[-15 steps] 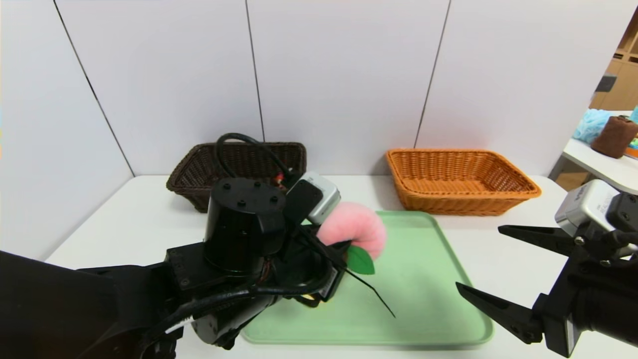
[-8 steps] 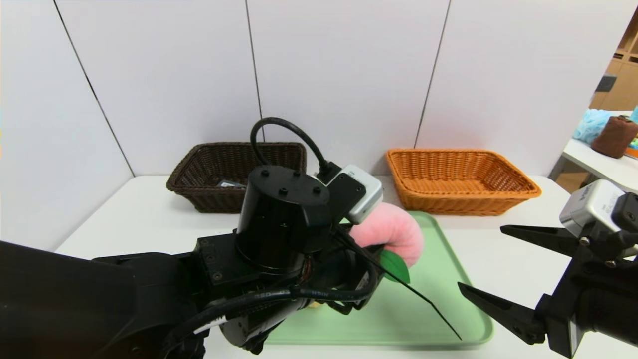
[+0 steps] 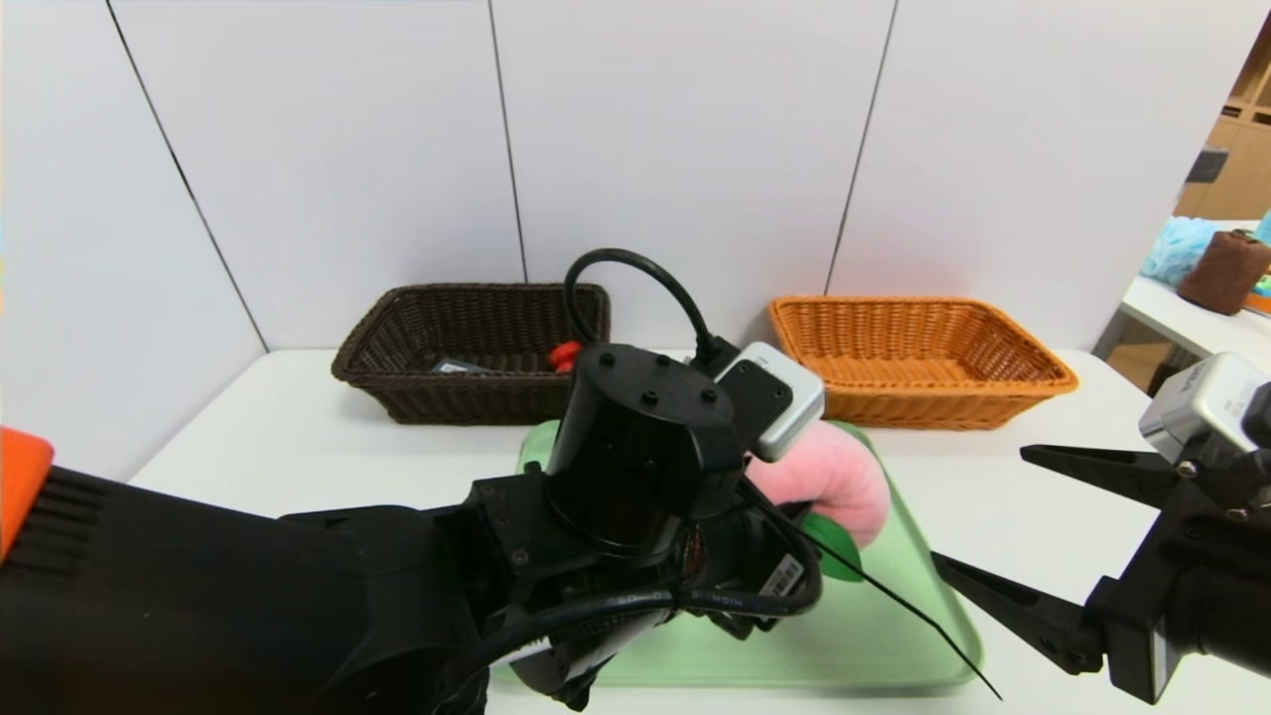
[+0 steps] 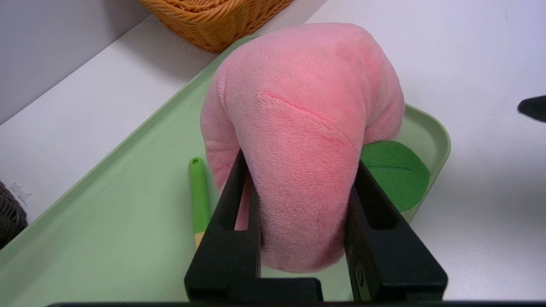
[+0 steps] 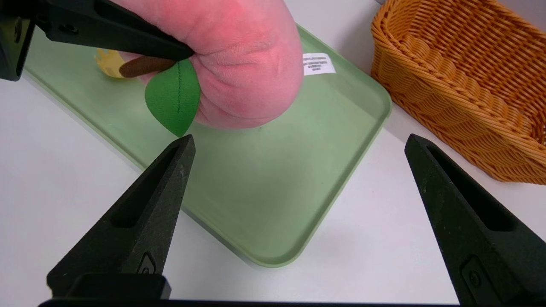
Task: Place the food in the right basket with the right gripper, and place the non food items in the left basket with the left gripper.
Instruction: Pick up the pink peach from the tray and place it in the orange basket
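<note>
White wall panels (image 3: 685, 139) behind the table, dark seams running between them; another pale panel on the left side. White tabletop (image 3: 228, 427) meets their foot. Off to the right, a second white table (image 3: 1172, 313) bears light-blue cloth (image 3: 1179, 248) beside a brown bundle (image 3: 1223, 273). Wooden shelving (image 3: 1236, 164) beyond. Light even.

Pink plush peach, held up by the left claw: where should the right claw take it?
Probably the bulging free side of the pink plush peach, coming from the robot's right: that rounded lobe faces the open right claw, while the left claw pinches the opposite part.
</note>
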Action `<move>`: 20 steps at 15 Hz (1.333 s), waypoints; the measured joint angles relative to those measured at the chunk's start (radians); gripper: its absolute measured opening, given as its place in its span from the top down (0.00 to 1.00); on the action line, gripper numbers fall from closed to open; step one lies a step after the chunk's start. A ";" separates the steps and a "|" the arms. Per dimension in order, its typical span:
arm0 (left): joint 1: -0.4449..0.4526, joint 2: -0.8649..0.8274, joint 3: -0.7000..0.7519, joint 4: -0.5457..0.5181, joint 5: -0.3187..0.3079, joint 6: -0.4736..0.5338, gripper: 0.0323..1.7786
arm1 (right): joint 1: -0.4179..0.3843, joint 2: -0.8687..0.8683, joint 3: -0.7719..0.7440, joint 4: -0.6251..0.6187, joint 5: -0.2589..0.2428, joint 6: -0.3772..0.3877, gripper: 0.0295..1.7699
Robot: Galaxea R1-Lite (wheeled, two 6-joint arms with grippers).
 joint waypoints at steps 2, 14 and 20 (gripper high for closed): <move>-0.001 0.018 -0.004 -0.003 -0.001 -0.002 0.71 | -0.009 -0.008 0.002 0.001 0.000 -0.001 0.04; -0.007 0.119 -0.036 -0.033 0.006 0.001 0.42 | -0.018 -0.021 0.002 0.000 0.001 -0.008 0.04; -0.008 0.127 -0.037 -0.035 0.007 -0.001 0.22 | -0.018 -0.020 0.001 -0.003 0.001 -0.016 0.04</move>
